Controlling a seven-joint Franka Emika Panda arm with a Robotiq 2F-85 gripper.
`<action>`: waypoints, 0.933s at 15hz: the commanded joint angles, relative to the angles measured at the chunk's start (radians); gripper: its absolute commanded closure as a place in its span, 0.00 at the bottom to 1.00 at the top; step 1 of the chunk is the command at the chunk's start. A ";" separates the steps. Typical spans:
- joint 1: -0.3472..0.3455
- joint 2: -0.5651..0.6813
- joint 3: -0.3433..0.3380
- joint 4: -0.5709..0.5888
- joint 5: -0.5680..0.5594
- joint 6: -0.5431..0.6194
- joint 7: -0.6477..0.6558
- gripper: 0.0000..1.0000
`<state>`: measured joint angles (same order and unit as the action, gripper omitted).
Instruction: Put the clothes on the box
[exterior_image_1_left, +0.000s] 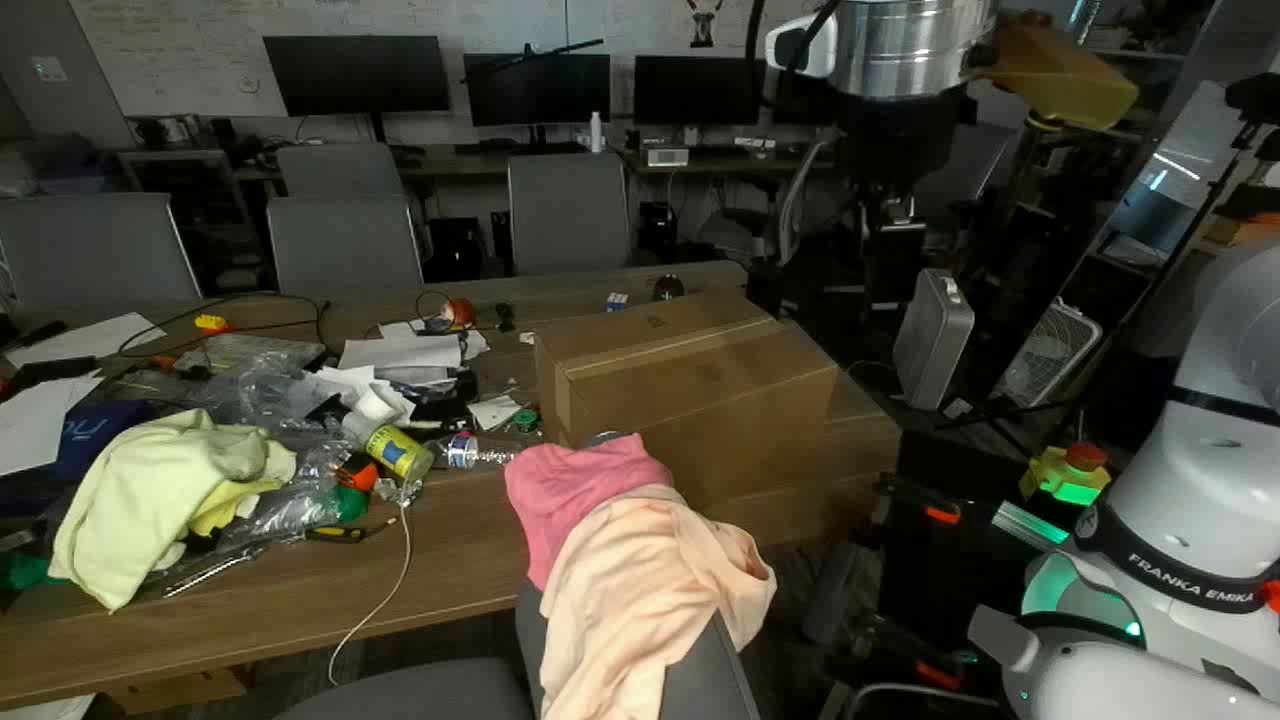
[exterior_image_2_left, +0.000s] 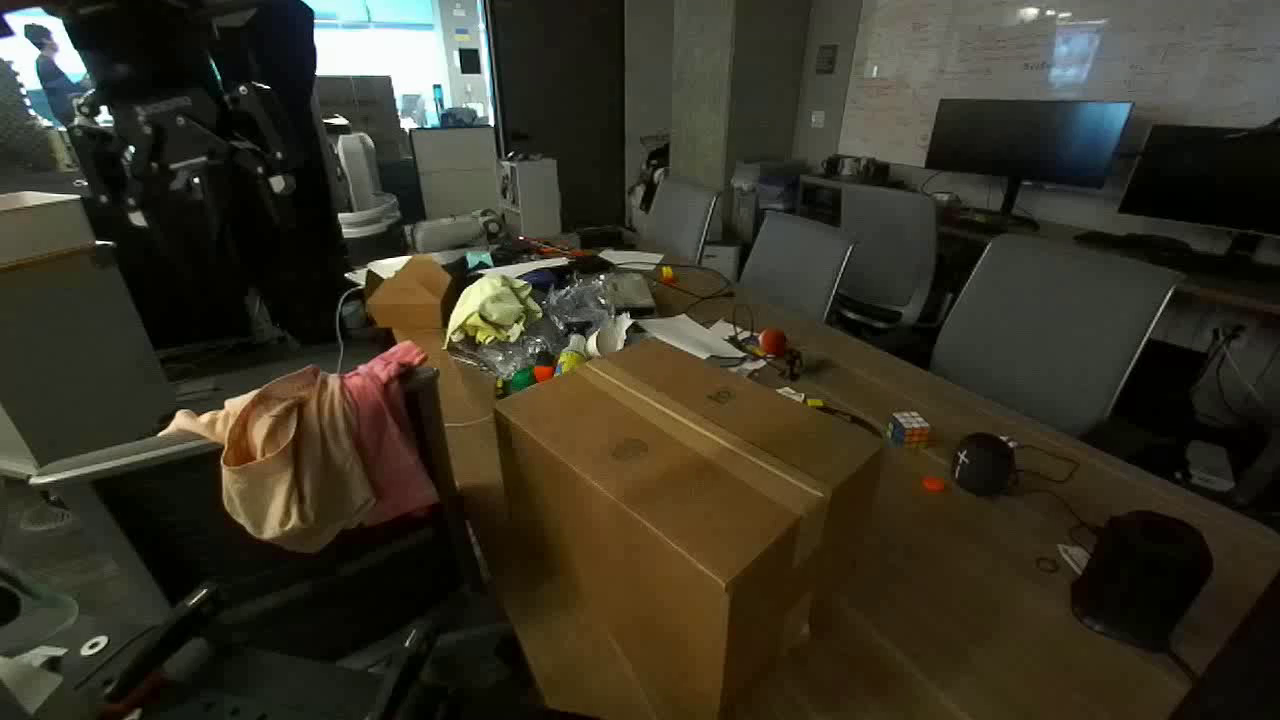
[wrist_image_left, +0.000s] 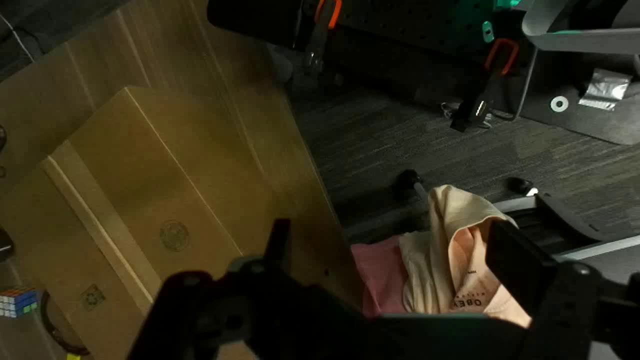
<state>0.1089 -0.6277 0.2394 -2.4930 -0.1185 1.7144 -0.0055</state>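
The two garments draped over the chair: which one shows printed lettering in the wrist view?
The pale peach garment: dark letters reading OBEY show on its fabric. The pink garment shows none in its visible part.

Grey chairs (exterior_image_1_left: 570, 215) stand between a wooden table (exterior_image_1_left: 455, 545) and whiteboard (exterior_image_1_left: 190, 60).

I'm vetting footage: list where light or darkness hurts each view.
In both exterior views, the black gripper shows mostly dark on dark; in an exterior view, a bright background patch washes out; wrist view dim, fingers near-black, peach garment clearer.

Pink and peach clothes (exterior_image_1_left: 635, 565) hang beside the box (exterior_image_1_left: 700, 400).
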 joint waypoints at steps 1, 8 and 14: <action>0.028 0.004 -0.023 0.006 -0.012 -0.004 0.013 0.00; 0.031 0.020 -0.017 0.018 -0.011 -0.001 0.024 0.00; 0.083 0.188 0.051 0.082 -0.012 0.009 0.059 0.00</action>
<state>0.1596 -0.5492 0.2623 -2.4760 -0.1185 1.7179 0.0126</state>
